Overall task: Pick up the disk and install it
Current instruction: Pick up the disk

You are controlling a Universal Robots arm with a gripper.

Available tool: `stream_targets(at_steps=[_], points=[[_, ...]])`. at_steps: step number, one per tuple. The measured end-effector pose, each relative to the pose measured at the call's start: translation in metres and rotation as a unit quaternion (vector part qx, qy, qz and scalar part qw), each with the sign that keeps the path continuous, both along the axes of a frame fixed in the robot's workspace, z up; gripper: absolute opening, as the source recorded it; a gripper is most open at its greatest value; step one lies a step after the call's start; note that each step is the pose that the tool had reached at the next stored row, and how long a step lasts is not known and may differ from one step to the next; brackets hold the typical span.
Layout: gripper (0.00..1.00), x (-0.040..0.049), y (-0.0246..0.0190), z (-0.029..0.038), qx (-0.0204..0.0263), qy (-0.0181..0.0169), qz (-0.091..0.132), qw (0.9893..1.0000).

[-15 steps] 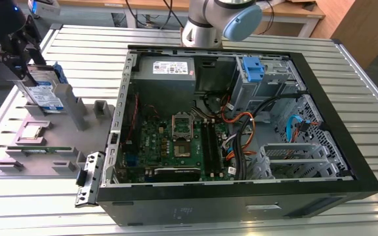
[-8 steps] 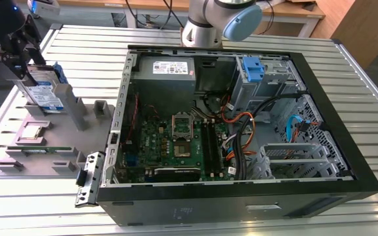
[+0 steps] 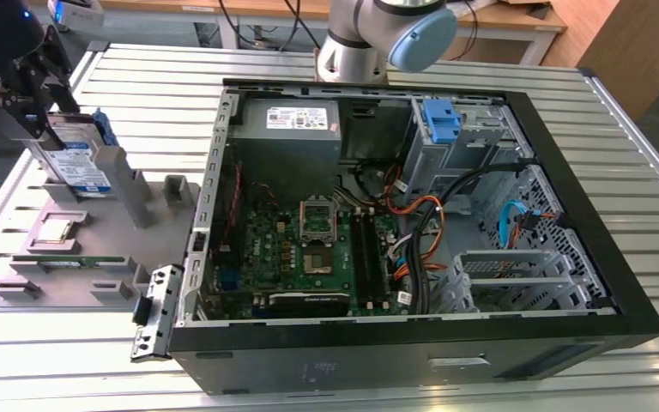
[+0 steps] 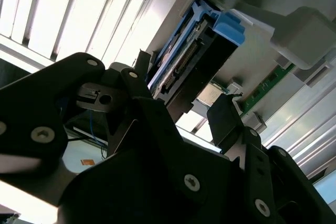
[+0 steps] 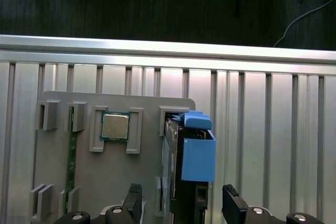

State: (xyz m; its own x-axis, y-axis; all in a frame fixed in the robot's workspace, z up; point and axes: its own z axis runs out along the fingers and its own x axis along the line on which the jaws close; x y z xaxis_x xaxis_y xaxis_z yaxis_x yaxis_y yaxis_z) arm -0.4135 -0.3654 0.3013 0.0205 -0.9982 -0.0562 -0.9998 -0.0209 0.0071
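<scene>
Exterior view, from its left: the gripper (image 3: 44,120) hangs over the far-left end of the grey fixture (image 3: 106,239), which lies on the slatted metal table (image 3: 638,154). The disk (image 3: 78,159) stands on edge in that fixture's slot, directly beneath the gripper, label facing outward. Nearer the camera on the same fixture are the CPU chip (image 3: 57,230), lying flat, and the memory stick (image 3: 66,260), standing on edge in its slots.

In the first wrist view the fingers (image 5: 134,198) are apart, one on each side of the disk (image 5: 189,171). A gap shows on both sides, so nothing is clamped.

Further to the exterior view's right sits the open computer case (image 3: 421,339), with the motherboard (image 3: 306,249) exposed. A blue bracket (image 3: 442,120) is in its far corner.
</scene>
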Motion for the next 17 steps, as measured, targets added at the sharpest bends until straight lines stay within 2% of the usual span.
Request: stream_targets(at_steps=[7, 8, 9, 10, 13, 14, 15, 16, 17], points=[[0.69, 0.0000, 0.0000, 0.0000, 0.0000, 0.0000, 0.000, 1.0000], [0.63, -0.0001, 0.0000, -0.0001, 0.0000, 0.0000, 0.000, 1.0000], [0.63, -0.0001, 0.0000, -0.0001, 0.0000, 0.0000, 0.000, 1.0000], [0.56, 0.0000, 0.0000, -0.0001, 0.0000, 0.0000, 0.000, 1.0000], [0.55, -0.0001, 0.0000, -0.0001, 0.0000, 0.0000, 0.000, 1.0000], [0.49, -0.0001, 0.0000, -0.0001, 0.0000, 0.0000, 0.000, 1.0000], [0.49, -0.0001, 0.0000, -0.0001, 0.0000, 0.0000, 0.000, 1.0000], [0.42, -0.0001, 0.0000, -0.0001, 0.0000, 0.0000, 0.000, 1.0000], [0.42, -0.0001, 0.0000, -0.0001, 0.0000, 0.0000, 0.000, 1.0000]])
